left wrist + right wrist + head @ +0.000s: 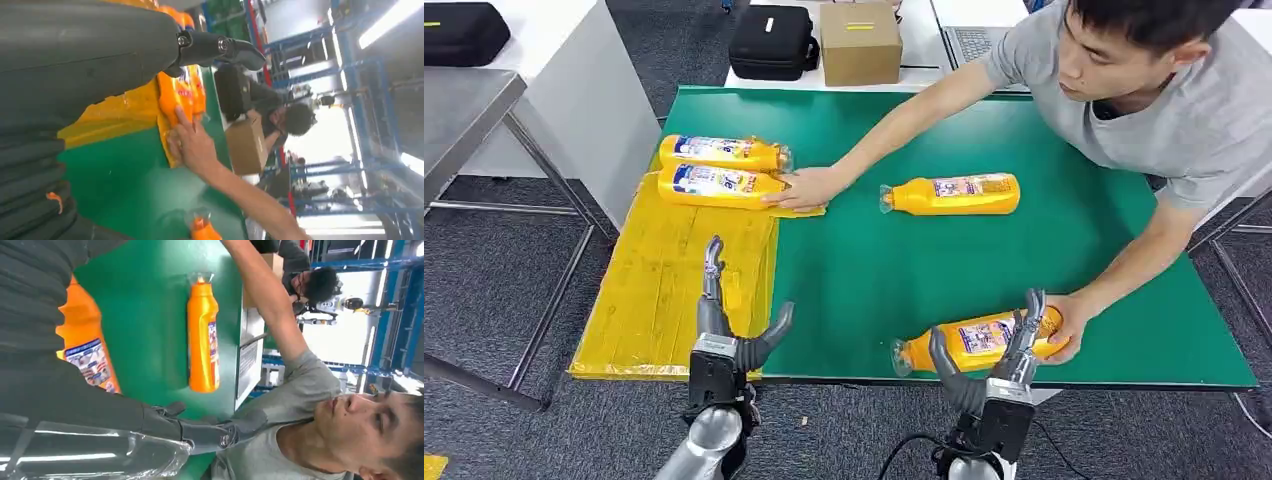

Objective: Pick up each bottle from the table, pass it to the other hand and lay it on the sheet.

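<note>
A green-topped table (1064,260) stands on grey carpet (484,270). White tables behind it carry a black case (771,42), a cardboard box (859,42) and a laptop (969,42). Blue steel framing (357,75) and strip lights (385,22) run overhead.

Two orange bottles (720,169) on yellow sheet (664,290), two (also lying) on table (1064,270)

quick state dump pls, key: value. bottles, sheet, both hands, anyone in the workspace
bottles on sheet: two, lying side by side at its far end
bottles on green table: one mid-table, one at near edge
sheet: yellow, on the table's left side
left hand: open, over the sheet, holds nothing
right hand: open, at near-edge bottle, not gripping it
person: one hand at the sheet's bottles, other hand on near-edge bottle
</note>
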You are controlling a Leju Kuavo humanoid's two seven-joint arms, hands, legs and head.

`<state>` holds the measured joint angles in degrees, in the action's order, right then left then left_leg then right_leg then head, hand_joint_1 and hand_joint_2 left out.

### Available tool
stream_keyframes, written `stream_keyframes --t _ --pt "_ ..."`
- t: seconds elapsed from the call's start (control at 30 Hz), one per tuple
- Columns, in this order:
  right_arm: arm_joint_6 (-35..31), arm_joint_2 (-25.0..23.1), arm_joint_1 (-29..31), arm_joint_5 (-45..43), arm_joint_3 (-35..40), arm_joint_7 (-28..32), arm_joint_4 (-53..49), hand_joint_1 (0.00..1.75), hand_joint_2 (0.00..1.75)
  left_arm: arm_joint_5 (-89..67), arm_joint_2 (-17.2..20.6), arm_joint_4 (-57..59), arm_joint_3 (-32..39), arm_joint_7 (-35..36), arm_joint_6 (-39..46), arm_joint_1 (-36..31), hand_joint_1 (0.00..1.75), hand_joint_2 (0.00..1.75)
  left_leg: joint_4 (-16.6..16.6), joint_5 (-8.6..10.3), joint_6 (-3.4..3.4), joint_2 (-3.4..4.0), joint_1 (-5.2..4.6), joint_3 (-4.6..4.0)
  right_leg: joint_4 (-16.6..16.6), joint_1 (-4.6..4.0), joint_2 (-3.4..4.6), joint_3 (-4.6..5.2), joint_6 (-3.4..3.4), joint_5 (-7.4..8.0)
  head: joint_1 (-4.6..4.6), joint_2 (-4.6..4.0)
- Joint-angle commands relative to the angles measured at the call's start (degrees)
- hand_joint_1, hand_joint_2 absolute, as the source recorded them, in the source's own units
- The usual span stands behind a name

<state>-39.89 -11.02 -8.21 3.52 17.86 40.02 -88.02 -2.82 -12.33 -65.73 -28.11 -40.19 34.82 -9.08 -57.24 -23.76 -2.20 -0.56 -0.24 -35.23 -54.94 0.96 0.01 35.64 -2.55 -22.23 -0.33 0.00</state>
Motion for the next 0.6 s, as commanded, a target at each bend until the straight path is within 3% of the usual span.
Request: stream_keyframes --t 0.03,0.13,0.17,0.6 --pt "-0.1 2.7 2.8 0.7 3.7 0.0 5.8 0.0 1.75 1.3 1.5 -4.6 -0.2 0.2 0.7 2.4 0.0 0.0 0.1 -0.15 0.1 0.14 0.05 0.34 0.1 -0.06 0.1 -0.31 0.09 -0.1 0.02 0.02" --pt "-0.1 2.5 3.0 0.7 4.0 0.0 6.3 0.0 1.75 1.0 1.4 -5.2 -0.1 0.2 1.2 2.6 0.0 0.0 0.0 -0.17 0.11 0.15 0.07 0.35 0.1 -0.08 0.12 -0.32 0.11 -0.11 0.02 0.02" --pt "-0.1 2.5 3.2 0.7 4.2 0.0 6.8 0.0 1.75 1.1 1.5 -5.2 -0.1 0.2 1.1 2.5 0.0 1.75 0.1 -0.09 0.08 0.11 0.04 0.22 0.1 -0.05 0.09 -0.2 0.08 -0.06 0.02 0.02" --pt "-0.1 3.8 4.6 -0.7 7.4 0.0 11.6 0.0 1.75 6.9 0.2 -3.1 3.4 0.2 -11.1 0.3 0.0 1.75 0.0 -0.22 0.15 0.15 0.08 0.46 0.0 -0.1 0.11 -0.43 0.14 -0.17 0.02 0.02"
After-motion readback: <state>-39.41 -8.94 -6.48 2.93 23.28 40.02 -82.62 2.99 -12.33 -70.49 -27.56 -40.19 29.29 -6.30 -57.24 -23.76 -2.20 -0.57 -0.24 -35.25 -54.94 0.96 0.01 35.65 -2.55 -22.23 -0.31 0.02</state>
